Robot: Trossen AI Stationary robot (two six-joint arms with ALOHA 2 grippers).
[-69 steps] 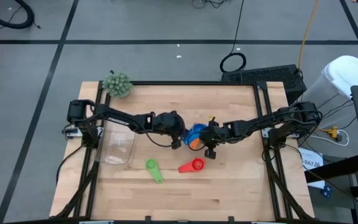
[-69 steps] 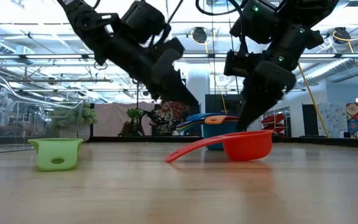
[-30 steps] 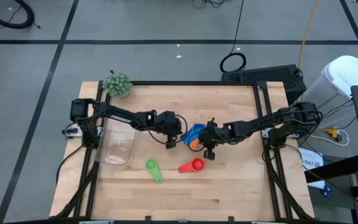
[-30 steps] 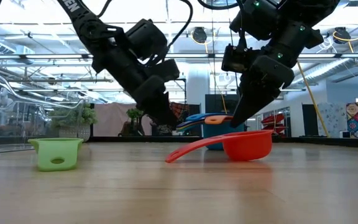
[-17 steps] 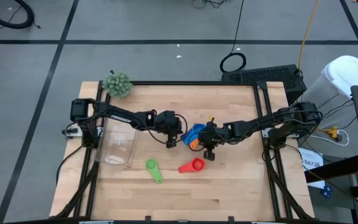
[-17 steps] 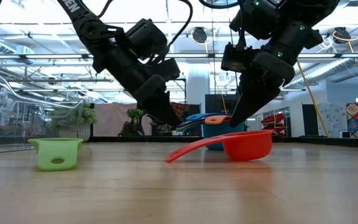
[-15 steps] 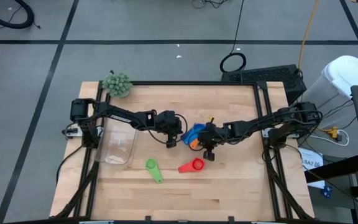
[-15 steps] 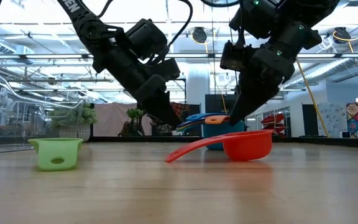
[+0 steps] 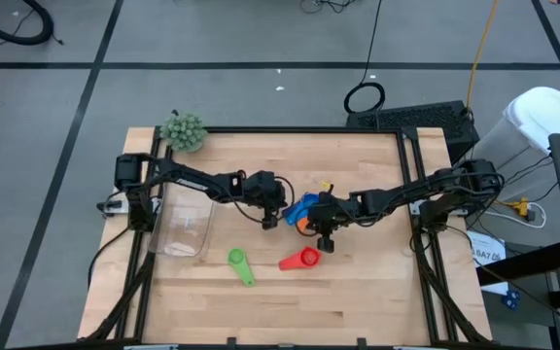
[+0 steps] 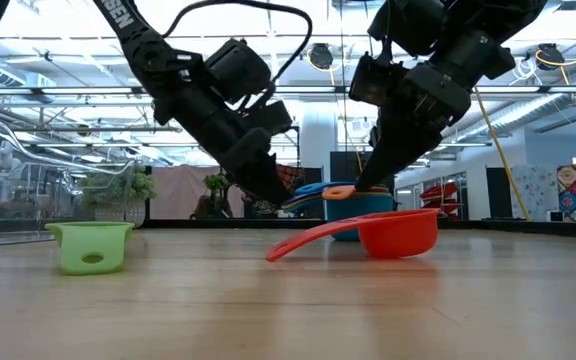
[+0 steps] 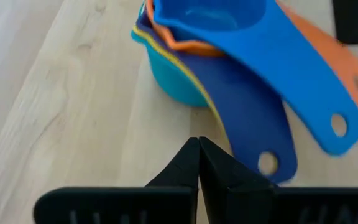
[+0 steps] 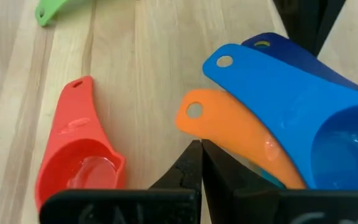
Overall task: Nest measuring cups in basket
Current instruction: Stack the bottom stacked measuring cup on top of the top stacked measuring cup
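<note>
Light wooden tabletop point(image 9: 358, 292) with a black frame fills the middle, on a grey floor with dark lines.

Two dark arms reach in from the sides and meet near the middle. The left jaws point(image 9: 271, 220) are pressed tight together and hold nothing. The right jaws point(image 9: 323, 241) are pressed tight too, also holding nothing.

The clear see-through plastic basket point(image 9: 185, 231) with rounded corners lies well away from the left jaws, out toward the left arm's base. No cup is in it.

Between the two jaws sits a stack of plastic measuring cups point(image 9: 304, 210), nested together on the wood: light blue, yellow, orange and blue bowls, with a dark blue flat handle point(image 11: 253, 124), a blue handle point(image 12: 272, 81) and an orange handle point(image 12: 229, 130) fanning out. The left jaws point at the dark blue handle, just short of it.

The red plastic measuring cup point(image 9: 301, 259) lies close by the right jaws. The green plastic measuring cup point(image 9: 240, 264) lies farther off, nearer the left jaws.

A fuzzy green ball point(image 9: 183, 130) sits at the far corner.
</note>
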